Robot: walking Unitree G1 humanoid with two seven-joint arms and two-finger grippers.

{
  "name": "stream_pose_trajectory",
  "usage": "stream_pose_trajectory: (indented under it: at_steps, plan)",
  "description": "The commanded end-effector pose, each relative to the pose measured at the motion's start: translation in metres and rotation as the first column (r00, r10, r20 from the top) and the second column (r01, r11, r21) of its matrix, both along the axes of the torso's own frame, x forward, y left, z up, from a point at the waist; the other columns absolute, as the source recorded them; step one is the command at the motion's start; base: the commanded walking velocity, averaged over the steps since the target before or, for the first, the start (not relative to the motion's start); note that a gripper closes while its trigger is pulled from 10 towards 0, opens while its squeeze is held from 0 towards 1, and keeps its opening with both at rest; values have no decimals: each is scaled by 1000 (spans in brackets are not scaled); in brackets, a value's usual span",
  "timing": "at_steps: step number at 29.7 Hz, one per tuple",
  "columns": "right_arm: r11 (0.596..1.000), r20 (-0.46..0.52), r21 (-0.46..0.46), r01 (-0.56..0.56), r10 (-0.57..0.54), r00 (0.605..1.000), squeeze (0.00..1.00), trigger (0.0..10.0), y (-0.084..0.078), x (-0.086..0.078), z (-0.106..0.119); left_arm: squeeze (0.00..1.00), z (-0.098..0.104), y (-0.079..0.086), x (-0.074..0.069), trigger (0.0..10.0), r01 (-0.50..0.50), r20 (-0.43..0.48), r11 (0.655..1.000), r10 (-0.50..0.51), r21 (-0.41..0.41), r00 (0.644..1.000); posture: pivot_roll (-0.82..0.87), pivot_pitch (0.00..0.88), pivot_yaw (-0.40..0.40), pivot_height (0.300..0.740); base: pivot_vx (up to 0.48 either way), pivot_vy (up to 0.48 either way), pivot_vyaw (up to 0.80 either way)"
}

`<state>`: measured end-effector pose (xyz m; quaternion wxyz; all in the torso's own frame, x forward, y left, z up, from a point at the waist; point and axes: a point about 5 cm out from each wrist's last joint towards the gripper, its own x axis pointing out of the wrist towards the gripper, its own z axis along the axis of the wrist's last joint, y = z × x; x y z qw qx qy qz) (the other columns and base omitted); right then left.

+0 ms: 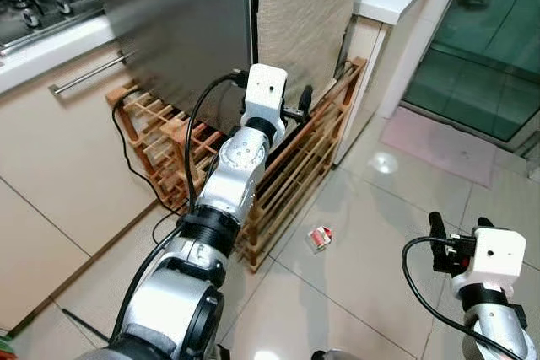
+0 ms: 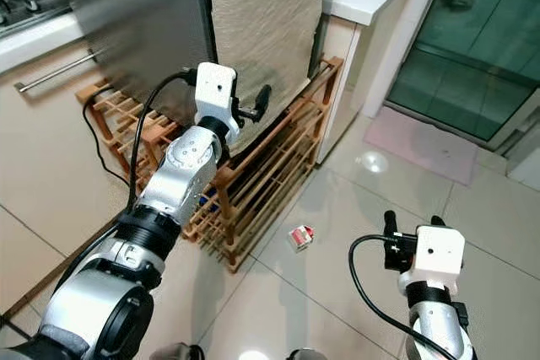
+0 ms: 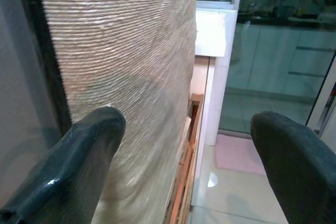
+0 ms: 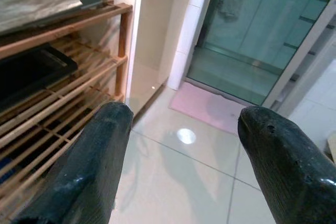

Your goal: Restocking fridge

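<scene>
Tiled floor (image 1: 363, 259); left gripper (image 1: 302, 107) spread beside fridge (image 1: 194, 23).

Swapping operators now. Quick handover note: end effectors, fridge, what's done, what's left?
Left end effector: open, raised at the lower edge of the beige textured fridge door, holding nothing.
Right end effector: open, empty, well above the pale tiled floor.
The door looks shut. The fridge stands on a slatted wooden rack. A small red-and-white packet lies on the floor in front of the rack.
Done: nothing visibly restocked.
Left: likely open the door, pick up the stock and load it.
</scene>
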<state>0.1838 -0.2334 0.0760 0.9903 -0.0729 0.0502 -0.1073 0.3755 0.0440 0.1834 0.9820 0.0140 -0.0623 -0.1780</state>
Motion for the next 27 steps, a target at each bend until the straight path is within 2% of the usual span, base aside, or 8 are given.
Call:
stream_pose_trajectory:
  at_steps: [1, 9, 17, 20, 27]
  plan:
    - [1000, 0, -2, -1, 1, 1000, 0, 10000, -2, -1, 4, 0, 7, -3, 3, 10000, -9, 21, 1000, 9, -1, 1000, -115, 96, -20, 740, 0, 0, 0]
    - [1000, -13, 0, 5, -5, 1000, 0, 10000, -2, -5, 3, 0, 20, 8, 6, 10000, -34, 55, 999, 36, -31, 998, -120, 101, -14, 740, 0, 0, 0]
    - [1000, -19, 3, 5, -5, 1000, 0, 10000, -1, -6, 3, 0, 15, 16, 1, 10000, -47, 42, 998, 48, -33, 998, -114, 105, -13, 740, 0, 0, 0]
    - [1000, -26, 6, 4, -4, 1000, 0, 10000, 0, -5, 1, 0, 4, 30, -5, 10000, -73, 19, 997, 73, -9, 997, -100, 107, -14, 740, 0, 0, 0]
    - [1000, -27, 10, -5, 5, 1000, 0, 10000, 2, -3, 0, 0, 8, 34, -1, 10000, -94, 28, 996, 94, 0, 995, -93, 106, -13, 740, 0, 0, 0]
